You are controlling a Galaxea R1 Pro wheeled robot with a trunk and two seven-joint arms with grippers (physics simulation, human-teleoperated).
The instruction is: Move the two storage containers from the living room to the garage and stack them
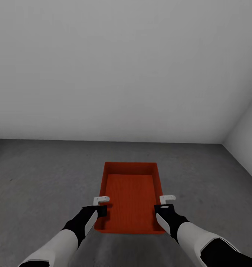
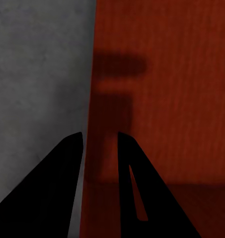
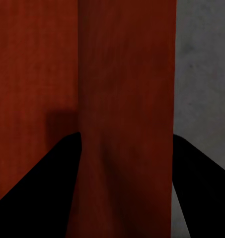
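One orange-red open-topped storage container [image 1: 130, 196] is held lengthwise above the dark grey concrete floor [image 1: 36, 178] of the garage, just in front of me. It seems to be held up off the floor. My left gripper [image 1: 102, 207] straddles its left wall near the front corner; in the left wrist view the fingers [image 2: 100, 134] are open around that thin wall [image 2: 92, 99]. My right gripper [image 1: 163, 205] straddles the right wall, and its fingers [image 3: 126, 134] stand wide apart around that wall [image 3: 127, 74]. The second container is out of view.
A plain white-grey wall [image 1: 122, 74] rises beyond the container, and a side wall [image 1: 248, 129] meets it at the right corner. Bare concrete spreads to the left and right of the box.
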